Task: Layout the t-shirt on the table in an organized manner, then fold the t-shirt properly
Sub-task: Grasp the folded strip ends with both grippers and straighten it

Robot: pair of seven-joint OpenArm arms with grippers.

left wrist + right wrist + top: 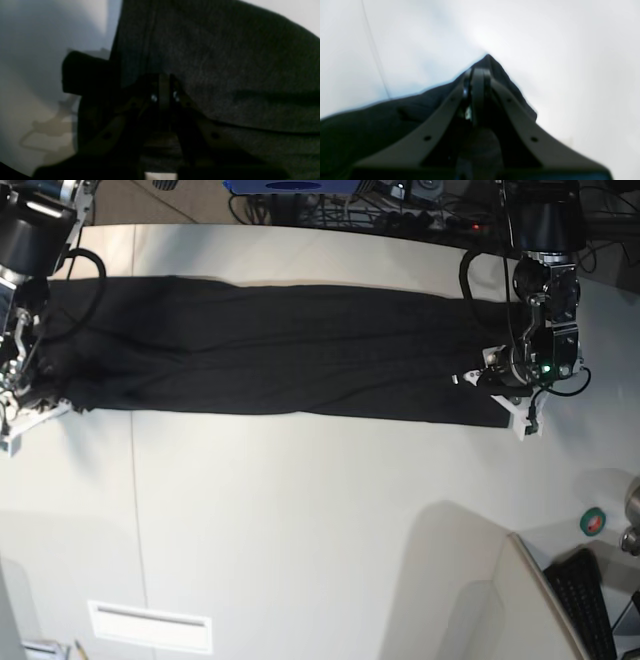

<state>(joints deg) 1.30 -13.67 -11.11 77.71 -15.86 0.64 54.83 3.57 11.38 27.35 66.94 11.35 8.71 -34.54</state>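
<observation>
Clenched on cloth, both sets of jaws: going from the left of the base view, my right gripper (40, 408) pinches one end of the t-shirt (280, 350) near the table's (300, 520) left edge, and its own wrist view shows a peak of black fabric (495, 67) pulled up between the closed fingers. Moving across, the shirt lies stretched as a long dark band parallel to the far edge of the table, its long axis running straight from one arm to the other, with bare tabletop all along the near side. At the right end my left gripper (515, 402) grips the other end; in its wrist view the fabric (225, 62) fills most of the frame, though that picture is dark enough that I would only say it looks caught at a hem or fold.

What the next move turns on, as I judge it: the cloth is taut between the two grips and each arm is at its own end, so neither is nearer the middle. Any spreading toward me has to be pulled by both together, square to that long axis.
</observation>
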